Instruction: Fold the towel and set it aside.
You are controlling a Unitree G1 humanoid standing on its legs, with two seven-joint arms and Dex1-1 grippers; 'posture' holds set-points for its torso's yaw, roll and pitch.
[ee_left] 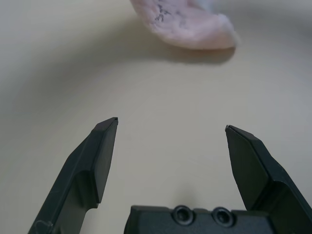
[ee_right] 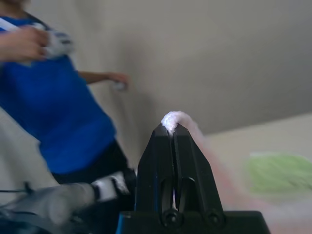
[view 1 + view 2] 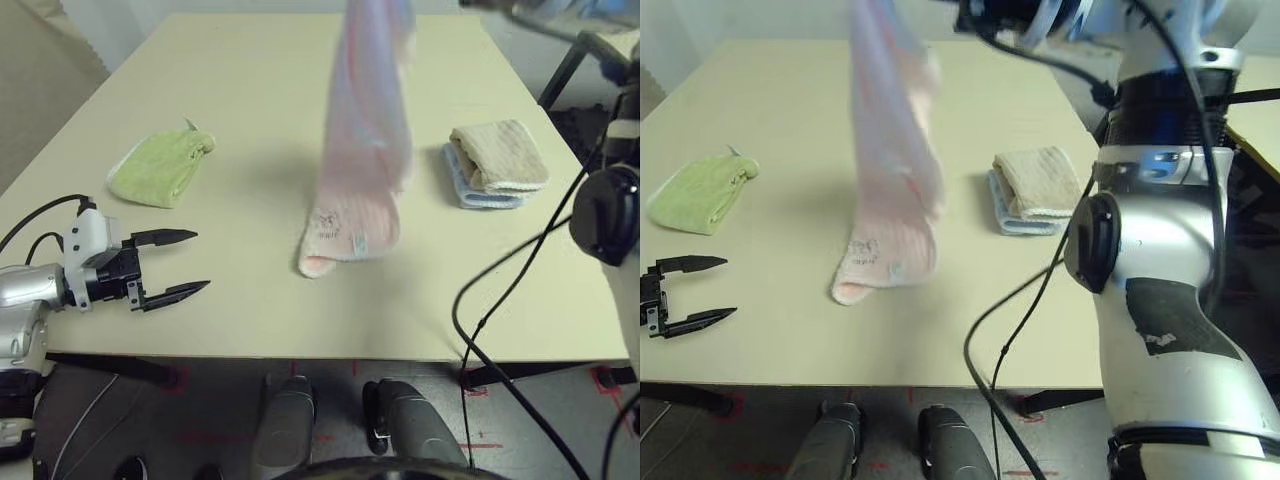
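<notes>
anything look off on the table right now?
Nothing spilled or damaged. The pink towel hangs from the shut right gripper, its lower end bunched on the table. The green cloth lies crumpled, unlike the neat folded towels.

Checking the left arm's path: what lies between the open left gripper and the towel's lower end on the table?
Bare tabletop; the left wrist view shows the left gripper facing the towel.
</notes>
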